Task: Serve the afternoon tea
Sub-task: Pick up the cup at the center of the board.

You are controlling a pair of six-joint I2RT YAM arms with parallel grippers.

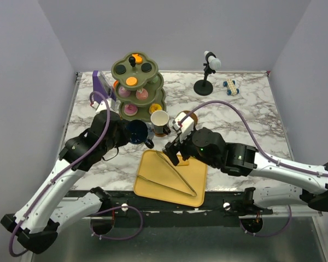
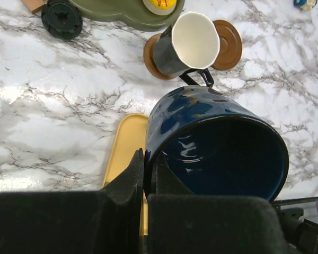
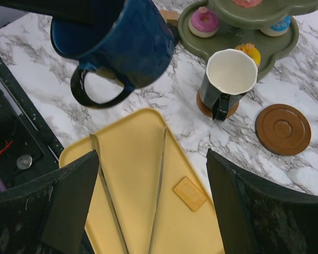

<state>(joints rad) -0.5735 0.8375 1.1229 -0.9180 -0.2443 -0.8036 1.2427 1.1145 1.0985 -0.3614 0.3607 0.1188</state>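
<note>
My left gripper (image 2: 148, 169) is shut on the rim of the dark-blue mug (image 2: 217, 137), one finger inside and one outside, and holds it tilted above the table's middle (image 1: 138, 132). The black cream-lined mug (image 3: 229, 79) stands on a brown coaster (image 2: 152, 59) by the olive-green three-tier stand (image 1: 138, 87), which carries doughnuts and cupcakes. A second coaster (image 3: 283, 129) lies bare to its right. My right gripper (image 3: 153, 206) hangs open over the yellow tray (image 1: 172, 177), with nothing between its fingers. Below it lie metal tongs (image 3: 161, 174) and a tan biscuit (image 3: 190, 193).
A purple wedge holder (image 1: 102, 84) sits at the back left. A black stand with a white ball top (image 1: 208, 73) and a small wheeled toy (image 1: 230, 86) are at the back right. A black round piece (image 2: 62, 18) lies beside the three-tier stand's base.
</note>
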